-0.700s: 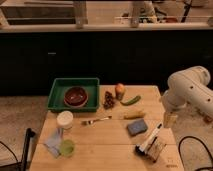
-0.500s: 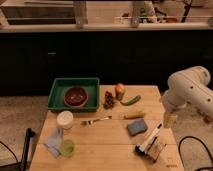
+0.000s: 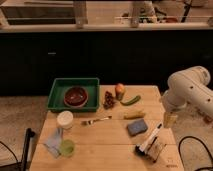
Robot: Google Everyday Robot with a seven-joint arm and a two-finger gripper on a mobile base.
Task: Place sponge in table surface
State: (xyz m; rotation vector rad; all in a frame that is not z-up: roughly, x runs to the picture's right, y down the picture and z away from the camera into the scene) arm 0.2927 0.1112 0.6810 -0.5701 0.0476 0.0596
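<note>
Robot lab, white arm [image 3: 189, 89] beside plank table [image 3: 107, 145], dark cabinets [image 3: 100, 60]

Arm [image 3: 190, 87] bent; gripper [image 3: 171, 120] hangs below elbow w/ jaws apart

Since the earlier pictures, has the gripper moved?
No. The gripper hangs at the same spot by the right edge of the table, right of the sponge.

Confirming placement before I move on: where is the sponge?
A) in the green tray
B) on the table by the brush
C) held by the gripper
B: the sponge lies flat on the table surface beside the brush; the gripper hangs open, apart, at the table's right edge.
</note>
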